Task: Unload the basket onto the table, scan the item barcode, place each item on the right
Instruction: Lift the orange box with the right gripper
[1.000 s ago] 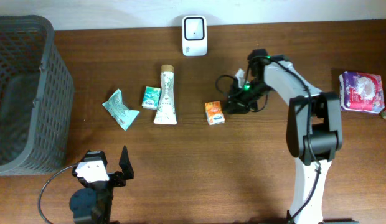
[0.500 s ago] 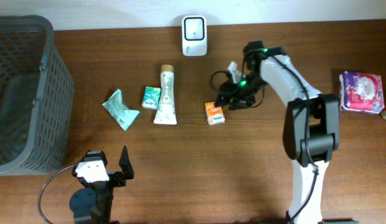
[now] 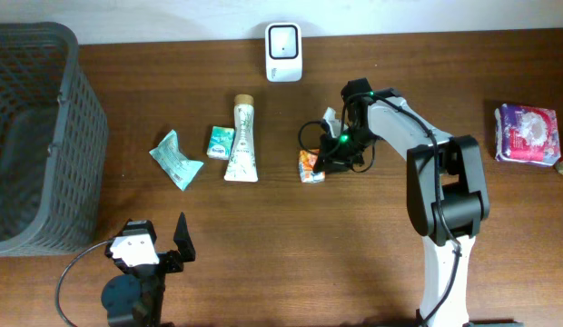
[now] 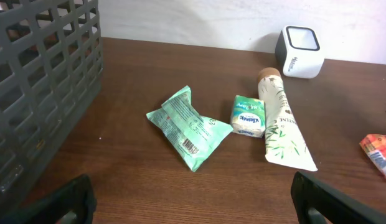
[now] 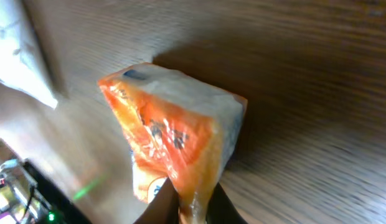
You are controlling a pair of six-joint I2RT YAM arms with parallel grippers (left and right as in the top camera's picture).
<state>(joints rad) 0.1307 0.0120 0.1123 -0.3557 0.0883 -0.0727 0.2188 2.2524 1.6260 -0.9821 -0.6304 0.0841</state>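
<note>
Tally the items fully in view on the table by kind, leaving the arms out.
Soft packets: 4 (green packet, small green tissue pack, orange packet, purple pack)
Tubes: 1 (bamboo-print tube)
Barcode scanners: 1 (white scanner)
Total: 6

No word can be read for sure. The green packet (image 4: 188,127) has a small barcode, but its numbers are too tiny. The little green box (image 4: 248,116) has a blurry blue word. The white scanner (image 4: 299,51) has a tiny dark word on its side. The orange pack (image 5: 174,143) shows only blurry letters.
</note>
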